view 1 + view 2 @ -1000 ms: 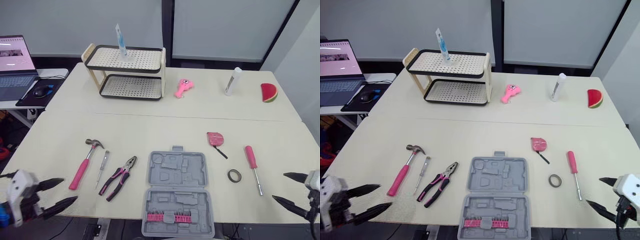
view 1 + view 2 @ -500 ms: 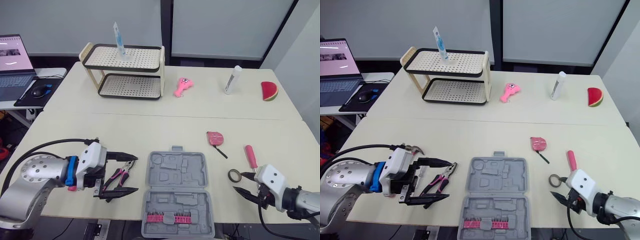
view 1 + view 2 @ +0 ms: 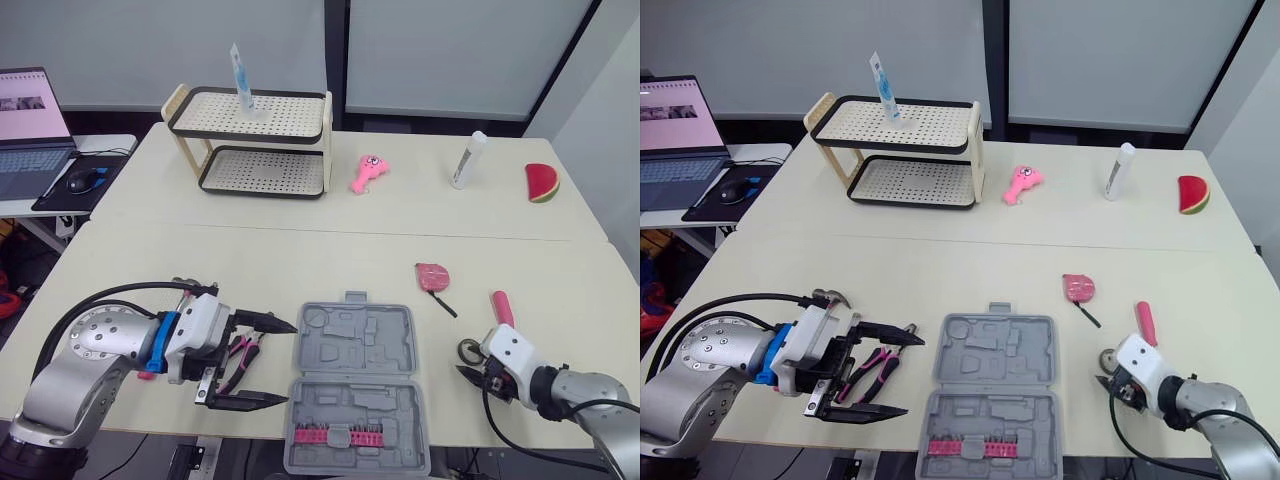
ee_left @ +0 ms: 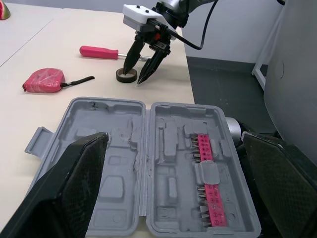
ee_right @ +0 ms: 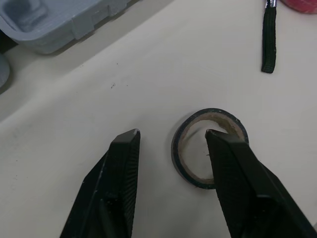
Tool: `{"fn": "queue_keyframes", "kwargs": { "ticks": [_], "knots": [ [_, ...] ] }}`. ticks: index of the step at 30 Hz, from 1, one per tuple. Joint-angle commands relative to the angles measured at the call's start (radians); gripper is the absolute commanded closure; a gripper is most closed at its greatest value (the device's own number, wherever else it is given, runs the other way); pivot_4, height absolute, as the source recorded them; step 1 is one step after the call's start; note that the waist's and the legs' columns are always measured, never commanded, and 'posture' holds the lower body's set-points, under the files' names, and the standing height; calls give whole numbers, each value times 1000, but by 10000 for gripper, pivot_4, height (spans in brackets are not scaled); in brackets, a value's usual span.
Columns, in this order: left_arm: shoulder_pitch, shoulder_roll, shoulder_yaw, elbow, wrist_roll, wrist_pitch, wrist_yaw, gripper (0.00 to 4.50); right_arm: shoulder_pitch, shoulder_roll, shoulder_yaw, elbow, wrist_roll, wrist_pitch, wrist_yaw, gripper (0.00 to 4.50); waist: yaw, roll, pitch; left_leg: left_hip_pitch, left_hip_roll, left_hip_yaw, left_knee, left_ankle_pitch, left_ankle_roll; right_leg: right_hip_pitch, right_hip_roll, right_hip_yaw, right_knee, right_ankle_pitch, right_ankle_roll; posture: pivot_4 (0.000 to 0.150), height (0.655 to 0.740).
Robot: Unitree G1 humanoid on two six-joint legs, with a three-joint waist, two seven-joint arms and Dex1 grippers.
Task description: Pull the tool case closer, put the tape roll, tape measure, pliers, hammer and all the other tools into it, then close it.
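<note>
Two claws are at the near edge of a pale worktop. The grey tool case lies open and flat between them at the front edge. Its moulded recesses are bare except for a pink row of bits in the nearer half. The left claw is spread wide, its two black fingers well apart, with both tips at the left side of the case. It hangs over the pink-and-black pliers, which lie just beside the case. The hammer lies farther left, with most of it hidden by the arm. The right claw is also parted and points down at the tape roll, which lies flat on the worktop to the right of the case. One finger is over the roll's opening and the other finger is outside its rim. The pink-handled screwdriver lies just beyond the roll. The pink tape measure, with its black strap trailing, sits farther back, near the far right corner of the case.
</note>
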Motion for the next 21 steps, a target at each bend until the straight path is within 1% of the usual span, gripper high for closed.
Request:
{"fn": "queue_keyframes", "kwargs": {
  "ticks": [1, 6, 7, 8, 12, 16, 19, 21],
  "knots": [
    [-8, -3, -8, 2, 8, -26, -12, 0, -13, -1, -5, -9, -1, 5, -8, 31652, 0, 0, 0, 0, 0, 0, 0, 0, 0, 0, 0, 0, 0, 0, 0, 1500, 7350],
    [-18, -3, -11, 18, 16, -32, -11, 0, -17, -3, -11, -14, 10, 21, -4, 41047, 0, 0, 0, 0, 0, 0, 0, 0, 0, 0, 0, 0, 0, 0, 0, 1500, 7350],
    [-17, -3, -9, 21, 18, -33, -10, 0, -16, -4, -16, -18, 15, 26, -2, 43556, 0, 0, 0, 0, 0, 0, 0, 0, 0, 0, 0, 0, 0, 0, 0, 1500, 7350],
    [-19, -2, -5, 28, 20, -31, -8, 0, -17, -8, -22, -25, 20, 33, 2, 44842, 0, 0, 0, 0, 0, 0, 0, 0, 0, 0, 0, 0, 0, 0, 0, 1500, 7350],
    [-16, 10, 20, 70, 40, -38, 2, 0, -22, -23, -51, -76, 54, 78, 23, 44842, 0, 0, 0, 0, 0, 0, 0, 0, 0, 0, 0, 0, 0, 0, 0, 1500, 7350],
    [1, 34, 87, 135, 57, -36, 33, 0, -59, -62, -59, -239, 141, 212, 62, 44842, -2, 1, 0, 0, 0, -1, 0, 0, 0, 0, 0, 0, 1, 0, 0, 1500, 7350],
    [23, 55, 131, 188, 81, -49, 45, 0, -196, -43, 30, -357, 222, 367, 53, 44842, -15, 0, 1, 0, 1, -1, 0, 0, 0, -1, 1, 0, 1, 0, 1, 1500, 7350],
    [30, 62, 149, 201, 80, -36, 54, 0, -321, 13, 123, -371, 245, 449, 19, 44842, -19, 0, 2, -1, 1, -2, -1, 0, 0, -2, 2, 0, 1, 0, 1, 1500, 7350]
  ]
}}
